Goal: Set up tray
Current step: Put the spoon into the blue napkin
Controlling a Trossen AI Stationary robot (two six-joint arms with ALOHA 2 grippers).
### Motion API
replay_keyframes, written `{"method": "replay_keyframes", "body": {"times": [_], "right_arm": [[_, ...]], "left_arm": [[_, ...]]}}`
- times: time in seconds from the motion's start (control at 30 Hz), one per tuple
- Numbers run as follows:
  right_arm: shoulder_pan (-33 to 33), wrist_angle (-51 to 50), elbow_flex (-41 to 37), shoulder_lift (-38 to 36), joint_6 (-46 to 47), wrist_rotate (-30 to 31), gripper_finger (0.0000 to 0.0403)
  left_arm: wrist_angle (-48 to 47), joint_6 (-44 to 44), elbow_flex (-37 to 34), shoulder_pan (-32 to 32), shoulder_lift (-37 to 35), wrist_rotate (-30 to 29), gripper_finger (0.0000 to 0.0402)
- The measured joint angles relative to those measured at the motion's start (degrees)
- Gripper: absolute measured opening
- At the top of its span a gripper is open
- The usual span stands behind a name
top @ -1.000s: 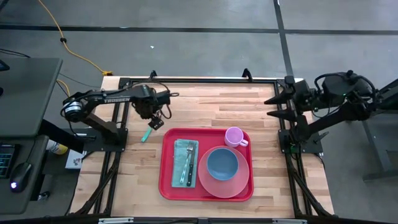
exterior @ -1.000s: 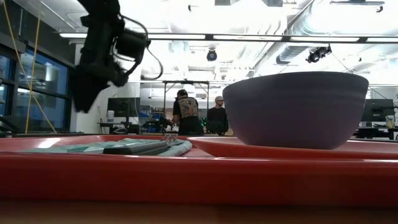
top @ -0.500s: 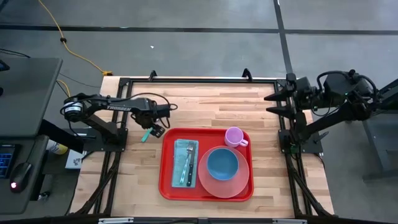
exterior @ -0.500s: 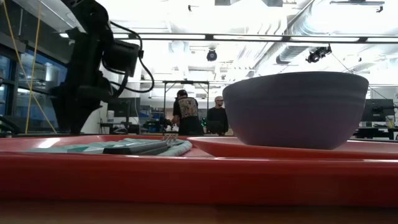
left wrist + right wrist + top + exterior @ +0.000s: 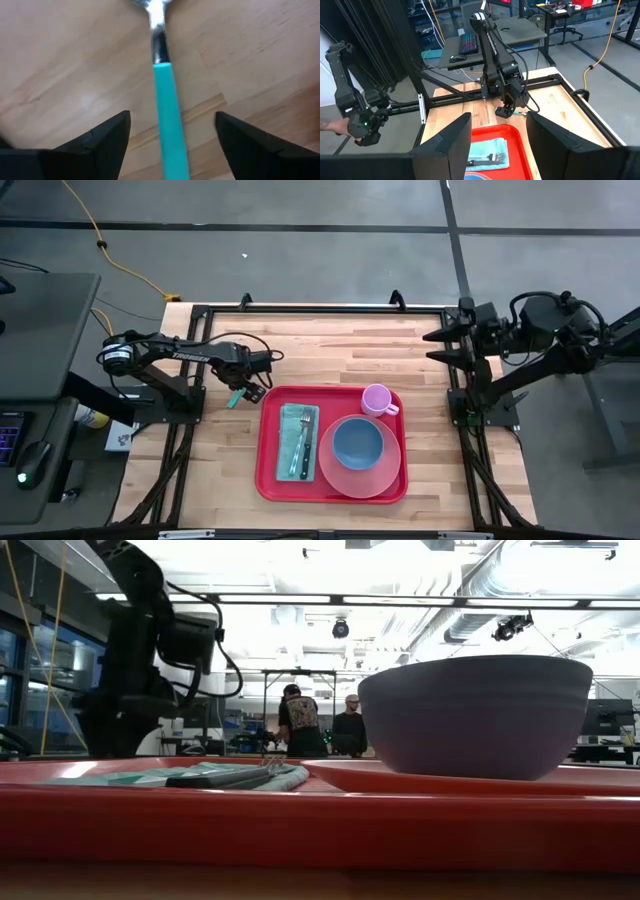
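- The left gripper (image 5: 170,130) is hanging low over the wooden table (image 5: 330,345), its two dark fingers (image 5: 102,140) spread wide with nothing clamped between them.
- A utensil with a teal handle (image 5: 169,115) is lying flat on the wood in the gap between those fingers, touching neither; its silver neck is running away from the wrist camera, and the head is cut off at the picture's edge.
- From above, the same teal handle (image 5: 235,396) is lying just off the tray's left far corner, with the left gripper (image 5: 246,385) right over it.
- In the right wrist view the left arm (image 5: 495,55) is reaching down to the table by the teal piece (image 5: 520,113).
- The right gripper (image 5: 436,348) is waiting at the table's right far edge, raised above the frame, well apart from the tableware; its fingers (image 5: 447,145) are standing partly apart and holding nothing.
- The tray (image 5: 270,480), red with a raised rim, is sitting in the middle of the table toward the near side.
- On the tray's left part a pale teal napkin (image 5: 292,425) is lying with a fork (image 5: 306,442) and another utensil on top of it.
- A round pink plate (image 5: 350,478) is filling the tray's right near part, with a blue bowl (image 5: 357,444) resting on it.
- A small pink cup (image 5: 376,399) is standing in the tray's right far corner, just beside the plate.
- In the low view the bowl (image 5: 475,715) is looming over the tray's rim (image 5: 320,825), and two people (image 5: 300,720) are standing in the room far behind.
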Motion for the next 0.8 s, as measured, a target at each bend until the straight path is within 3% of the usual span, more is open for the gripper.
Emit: {"method": "replay_keyframes", "body": {"times": [0.27, 0.37, 0.5, 0.8], "right_arm": [[0.00, 0.00, 0.00, 0.89, -0.34, -0.04, 0.0170], [0.00, -0.02, 0.00, 1.17, -0.55, -0.02, 0.0170], [-0.01, -0.01, 0.00, 1.17, -0.49, -0.07, 0.0170], [0.00, -0.02, 0.00, 1.16, 0.48, -1.98, 0.0170]], "left_arm": [[1.86, 0.07, -1.33, 0.04, -0.17, 1.08, 0.0320], [2.21, 0.41, -1.37, 0.04, -0.15, 1.05, 0.0302], [2.99, 1.45, -1.40, 0.01, -0.11, 1.19, 0.0251], [7.58, 2.68, -4.46, 0.00, -0.39, 3.14, 0.0091]]}}
